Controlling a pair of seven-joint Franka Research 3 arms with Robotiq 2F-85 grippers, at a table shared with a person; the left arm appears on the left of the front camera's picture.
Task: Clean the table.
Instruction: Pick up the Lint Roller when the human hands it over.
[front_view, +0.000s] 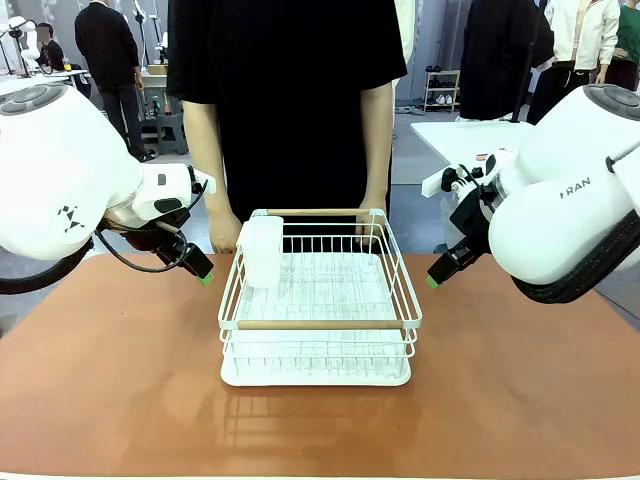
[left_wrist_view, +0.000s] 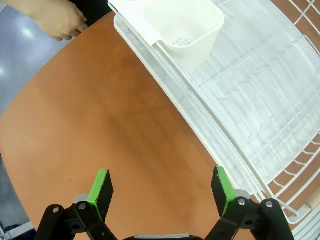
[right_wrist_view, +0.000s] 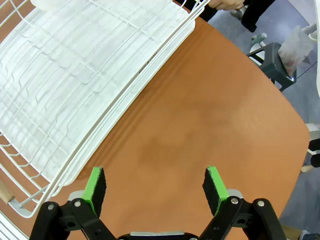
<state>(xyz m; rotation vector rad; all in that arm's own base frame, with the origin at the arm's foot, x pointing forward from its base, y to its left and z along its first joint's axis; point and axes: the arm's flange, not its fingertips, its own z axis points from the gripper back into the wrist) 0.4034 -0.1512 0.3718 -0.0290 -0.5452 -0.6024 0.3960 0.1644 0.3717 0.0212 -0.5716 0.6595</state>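
Left fingers (left_wrist_view: 101, 187) and right fingers (right_wrist_view: 214, 185) gape empty over bare table (front_view: 110, 380) — each near a side edge of the rack (front_view: 320, 324).

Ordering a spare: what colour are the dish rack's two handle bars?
Pale wood handle bars on the white wire rack; best in front view.

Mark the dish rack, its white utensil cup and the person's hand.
dish rack (front_view: 320, 324): front view, on its front wooden rail.
utensil cup (left_wrist_view: 184, 36): left wrist view, inside, by the drain holes.
person's hand (left_wrist_view: 52, 18): left wrist view, middle of the hand.
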